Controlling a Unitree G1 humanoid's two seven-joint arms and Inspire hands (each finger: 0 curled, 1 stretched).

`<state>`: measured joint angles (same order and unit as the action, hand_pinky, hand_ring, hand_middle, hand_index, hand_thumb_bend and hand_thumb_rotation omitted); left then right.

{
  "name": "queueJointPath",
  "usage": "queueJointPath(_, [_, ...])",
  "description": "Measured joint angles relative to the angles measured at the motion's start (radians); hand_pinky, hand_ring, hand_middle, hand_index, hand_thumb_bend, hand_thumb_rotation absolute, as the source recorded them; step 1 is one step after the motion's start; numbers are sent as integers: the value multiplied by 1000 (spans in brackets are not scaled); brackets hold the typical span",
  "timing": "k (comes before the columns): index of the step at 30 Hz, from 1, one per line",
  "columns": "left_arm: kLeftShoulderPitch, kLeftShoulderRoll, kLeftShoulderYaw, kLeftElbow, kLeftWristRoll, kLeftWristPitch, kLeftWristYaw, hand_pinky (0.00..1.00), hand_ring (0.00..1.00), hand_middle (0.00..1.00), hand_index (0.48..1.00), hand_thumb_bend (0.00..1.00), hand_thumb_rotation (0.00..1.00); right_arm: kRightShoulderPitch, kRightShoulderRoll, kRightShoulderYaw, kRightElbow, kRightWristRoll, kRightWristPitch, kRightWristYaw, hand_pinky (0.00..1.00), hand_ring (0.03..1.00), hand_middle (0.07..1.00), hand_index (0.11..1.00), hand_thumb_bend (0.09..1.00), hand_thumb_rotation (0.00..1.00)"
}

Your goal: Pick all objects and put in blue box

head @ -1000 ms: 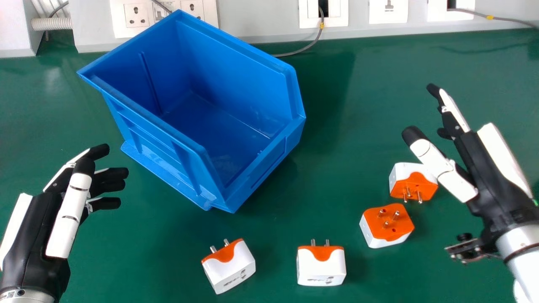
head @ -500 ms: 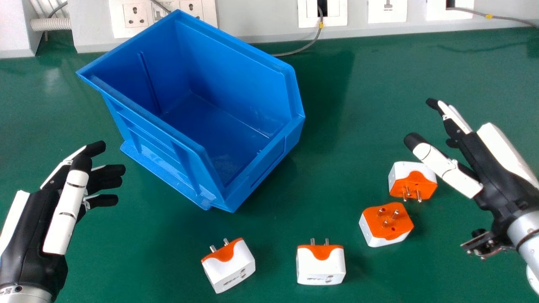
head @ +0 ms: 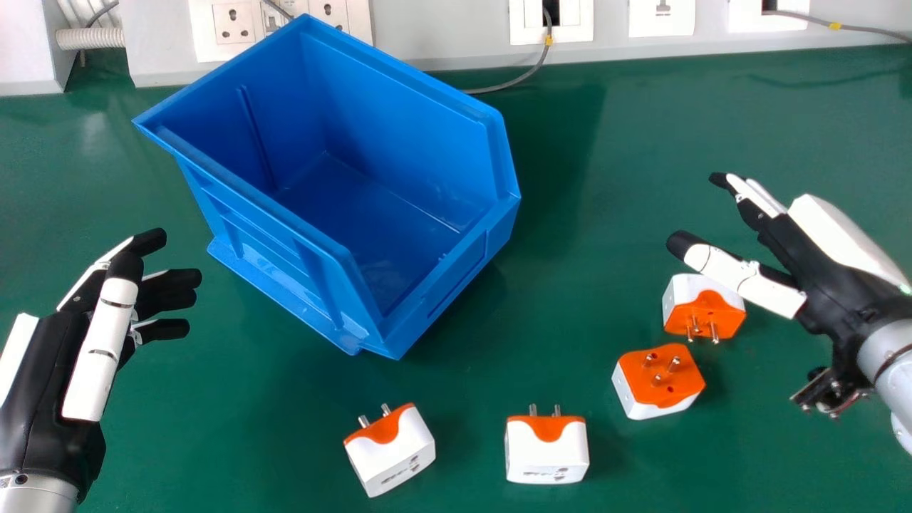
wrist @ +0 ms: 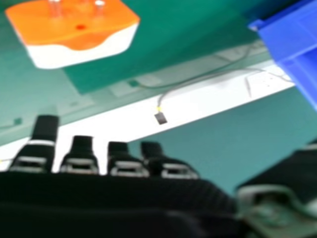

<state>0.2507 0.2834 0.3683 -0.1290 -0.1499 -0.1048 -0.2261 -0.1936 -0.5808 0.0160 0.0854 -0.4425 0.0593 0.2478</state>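
At the head view's left edge, the robot's left hand [head: 53, 377] lies well apart from all 4 adapters, with the blue box [head: 406, 117] ahead of it and to its right. Its fingers reach out toward the box, a little bent and relaxed, the thumb apart from them, nothing between.

Next comes the box, open side up, standing on the green table [head: 641, 142] in front of a white wall panel [head: 456, 32] with sockets. In front of the box's near corner and to its right, the 4 white and orange adapters stand outside it. Adapter 1 [head: 390, 456] sits tilted round, 2 prongs toward the box; adapter 2 [head: 546, 452] stands squarer, prongs pointing away from the robot. Adapter 3 [head: 659, 381] has its prongs up, and adapter 4 [head: 705, 310], just beyond it, turns its prongs toward the robot.

Adapter 4 is the nearest to the right hand [head: 837, 274], just beside its thumb; I cannot tell whether they touch. The right arm enters from the right, the hand slanting forward and leftward. Its fingers are stretched out, thumb well apart, and it grips nothing. The right hand view also shows an adapter and part of the box.
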Motion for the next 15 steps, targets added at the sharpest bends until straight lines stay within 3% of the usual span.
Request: queueJointPath(15, [-12,1,0,8,1,0,2,671,732,721,837,474,953,-90,-95,66,115,-67,-54,37,861,980,1000,996,474,695])
